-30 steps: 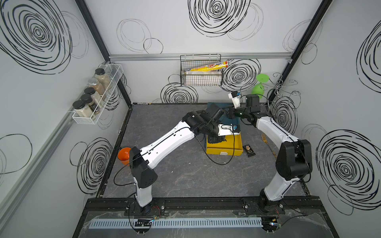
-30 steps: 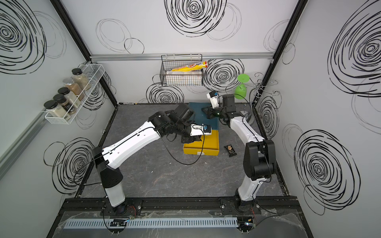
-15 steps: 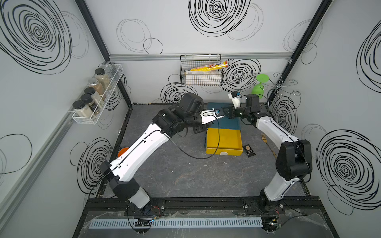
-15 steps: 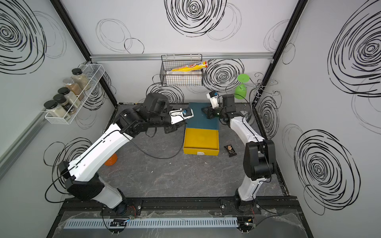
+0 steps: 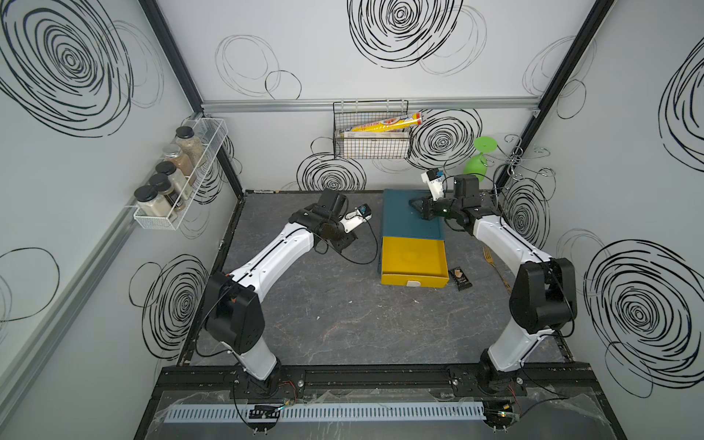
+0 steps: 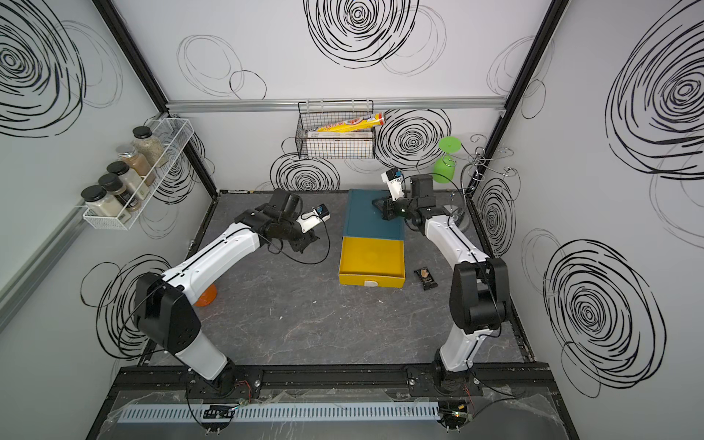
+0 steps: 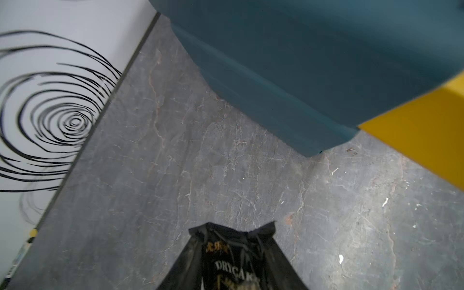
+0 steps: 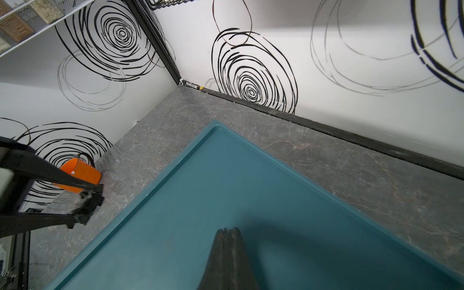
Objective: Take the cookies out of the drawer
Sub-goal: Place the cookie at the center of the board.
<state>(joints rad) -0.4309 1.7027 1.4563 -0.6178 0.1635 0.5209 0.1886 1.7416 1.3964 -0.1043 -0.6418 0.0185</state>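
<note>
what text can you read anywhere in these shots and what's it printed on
"DRYCA", white capitals, later letters unclear: black packet, left wrist view.
Gold print above it: blurred, unreadable.
Red print on the yellow roll in the wire basket: too small.
Labels on the spice jars: too small.
Print on the second black packet, top views: too small.

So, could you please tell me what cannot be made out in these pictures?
Black foil snack packet in the left end effector: cut off by the left wrist view's edge, under the arm in both top views.
Second black packet on the grey table: print too small in both top views.
Yellow plastic drawer: rear inside the teal cabinet.
</note>
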